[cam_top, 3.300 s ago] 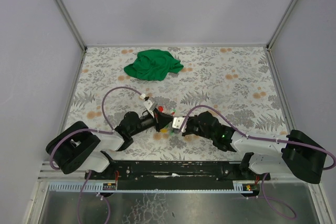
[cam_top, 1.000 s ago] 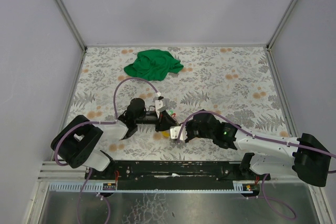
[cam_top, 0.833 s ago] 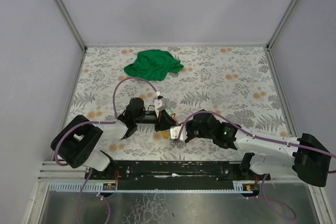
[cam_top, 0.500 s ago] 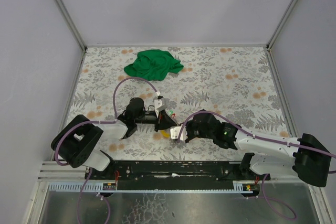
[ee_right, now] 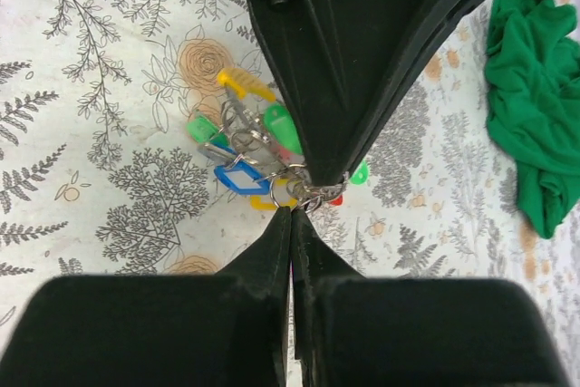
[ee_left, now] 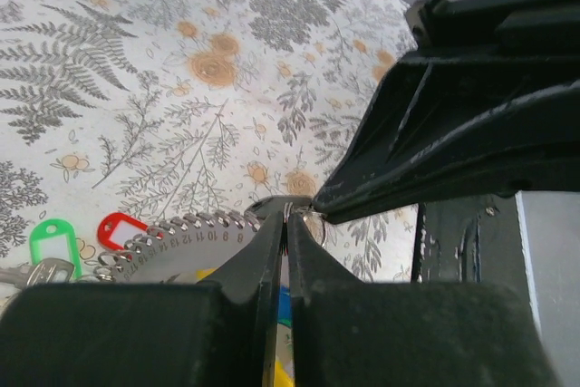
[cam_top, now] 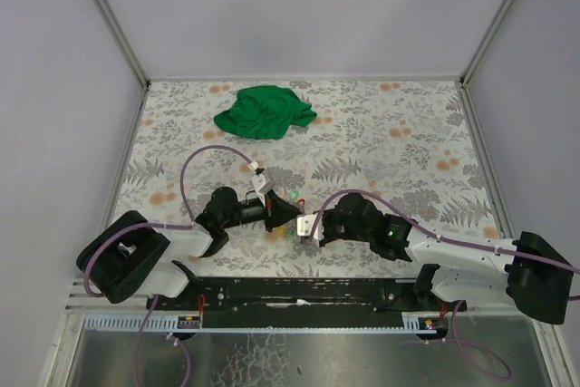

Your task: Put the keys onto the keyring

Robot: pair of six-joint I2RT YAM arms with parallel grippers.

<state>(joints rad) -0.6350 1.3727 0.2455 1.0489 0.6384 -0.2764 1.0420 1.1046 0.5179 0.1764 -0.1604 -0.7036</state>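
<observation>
**Both pincers shut at the wire ring, key bunch beneath**

The keys (ee_right: 237, 142) hang in one tight bunch above the floral table (cam_top: 408, 151), well on the near side of the green cloth (cam_top: 265, 111), toward the arm bases. Their plastic heads show yellow, two greens and blue, with red and another green on the cloth's side of the bunch. The keyring (ee_right: 304, 192) appears as thin greyish wire loops at the edge of the bunch that faces the cloth. The left gripper (cam_top: 288, 213) has its fingers pressed together, the wire right at their tips. The right gripper (cam_top: 304, 224) is likewise closed, tip to tip with it. Whether both clamp the wire cannot be told.
</observation>
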